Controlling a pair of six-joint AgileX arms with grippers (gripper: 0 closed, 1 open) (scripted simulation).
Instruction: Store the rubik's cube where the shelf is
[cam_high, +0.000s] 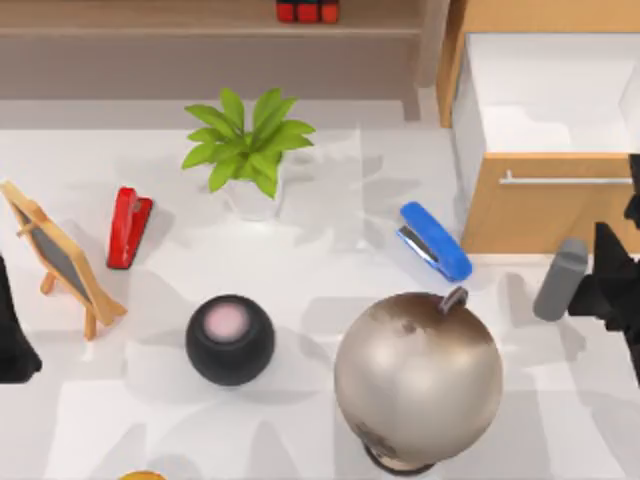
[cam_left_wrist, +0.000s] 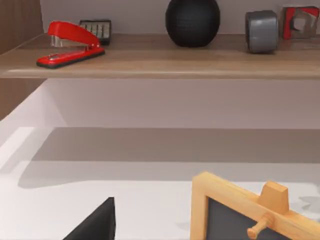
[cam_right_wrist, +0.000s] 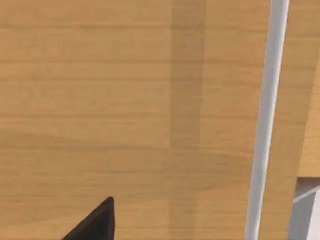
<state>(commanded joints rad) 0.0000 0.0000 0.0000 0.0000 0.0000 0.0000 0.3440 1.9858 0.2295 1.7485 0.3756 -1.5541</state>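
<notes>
Top view puts the rubik's cube (cam_high: 307, 10) at 12 o'clock, resting on the board of the shelf (cam_high: 150, 30) at the far edge; I see its red squares and I count one cube. On the table (cam_high: 330, 270) I count two staplers, one red stapler (cam_high: 128, 228) at 9 o'clock and one blue stapler (cam_high: 435, 241) toward 2 o'clock. There is also one potted plant (cam_high: 245, 145) at 11 o'clock, one black speaker (cam_high: 229, 339) at 7 o'clock, one globe (cam_high: 418, 378) at 5 o'clock and one small chalkboard easel (cam_high: 55, 255) at 9 o'clock. One drawer cabinet (cam_high: 545, 205) stands at 2 o'clock with its drawer pulled out. The left gripper (cam_high: 14, 345) is at the left edge near the easel. The right gripper (cam_high: 612, 285) is at the right edge, in front of the cabinet and just beside a grey cylinder (cam_high: 560, 280). For both grippers I cannot tell if they are open or closed. The left wrist view adds the easel from close, and behind it a wooden board (cam_left_wrist: 160, 60) that carries a red stapler, a black ball, a grey cylinder and a small dark box (cam_left_wrist: 96, 30). What this box is, I cannot tell. The right wrist view gives what the others do not: the cabinet's wooden front from very near, with its one metal bar handle (cam_right_wrist: 265, 120).
</notes>
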